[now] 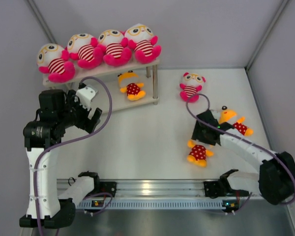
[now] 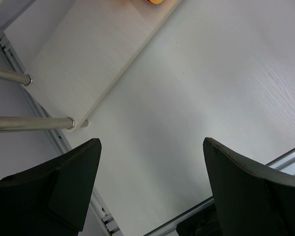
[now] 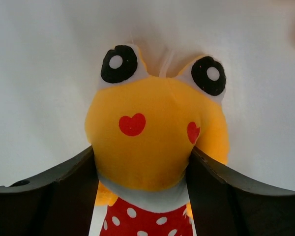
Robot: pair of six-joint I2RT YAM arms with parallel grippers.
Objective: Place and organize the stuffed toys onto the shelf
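Observation:
The shelf [image 1: 104, 70] stands at the back left. Several striped plush [image 1: 114, 46] sit in a row on its top board, and one orange polka-dot plush [image 1: 131, 86] sits on the lower board. A fifth striped plush [image 1: 190, 87] lies on the table. My right gripper [image 1: 205, 133] is shut on the head of an orange plush [image 1: 198, 153] that it carries just over the table; in the right wrist view my gripper [image 3: 142, 150] presses both sides of its head [image 3: 152, 132]. Another orange plush [image 1: 234, 123] lies just to the right. My left gripper [image 1: 90, 118] is open and empty in front of the shelf.
In the left wrist view my gripper [image 2: 151, 142] hangs over bare table beside the shelf's lower board [image 2: 88, 59] and its silver legs [image 2: 29, 123]. A metal rail [image 1: 152, 189] runs along the near edge. Grey walls enclose the table.

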